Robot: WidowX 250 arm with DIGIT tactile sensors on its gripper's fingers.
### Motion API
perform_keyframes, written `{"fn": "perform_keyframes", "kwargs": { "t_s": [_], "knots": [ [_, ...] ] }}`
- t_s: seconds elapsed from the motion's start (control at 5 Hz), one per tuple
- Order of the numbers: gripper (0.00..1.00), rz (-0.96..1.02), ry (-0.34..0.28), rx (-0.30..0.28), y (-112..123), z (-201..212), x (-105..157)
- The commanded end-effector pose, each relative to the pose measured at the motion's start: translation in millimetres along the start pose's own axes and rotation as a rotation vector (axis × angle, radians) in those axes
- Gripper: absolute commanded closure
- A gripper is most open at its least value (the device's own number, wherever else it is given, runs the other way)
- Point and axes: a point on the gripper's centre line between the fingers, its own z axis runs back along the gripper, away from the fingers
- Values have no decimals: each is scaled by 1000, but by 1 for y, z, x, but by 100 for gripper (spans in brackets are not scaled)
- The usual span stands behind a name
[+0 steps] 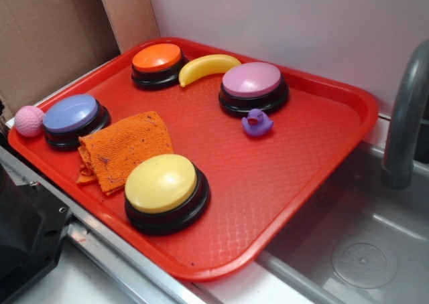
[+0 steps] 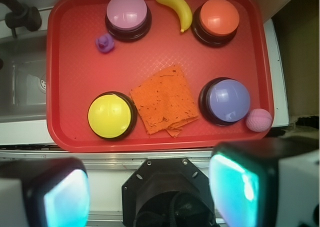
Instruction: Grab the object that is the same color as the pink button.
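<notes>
The object, a small pink dimpled ball (image 1: 29, 121) (image 2: 259, 120), rests at the tray's corner rim, touching or nearly touching the blue-lavender button (image 1: 70, 116) (image 2: 227, 101). The pink button (image 1: 253, 83) (image 2: 128, 14), mauve-topped on a black base, stands at the far side of the red tray (image 1: 301, 157). My gripper (image 2: 150, 192) is open, its teal-padded fingers (image 2: 235, 187) wide apart with nothing between them. It hangs high above the near edge, well back from the ball. The gripper does not show in the exterior view.
On the tray are a yellow button (image 2: 111, 115), an orange button (image 2: 217, 18), a crumpled orange cloth (image 2: 165, 99), a banana (image 2: 177, 8) and a purple duck (image 2: 104, 43). A steel sink (image 1: 362, 250) with a faucet (image 1: 405, 116) adjoins the tray. The robot's black base (image 2: 170, 197) lies below the gripper.
</notes>
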Motion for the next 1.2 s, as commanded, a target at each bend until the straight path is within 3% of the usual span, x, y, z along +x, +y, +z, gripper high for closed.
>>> {"fn": "perform_keyframes", "kwargs": {
  "t_s": [0.0, 0.4, 0.8, 1.0],
  "knots": [
    [0, 0, 0, 0, 0, 0, 0],
    [0, 486, -74, 128, 54, -46, 12],
    [0, 972, -32, 256, 129, -77, -1],
    [0, 1216, 2, 309, 149, -91, -15]
  ]
}}
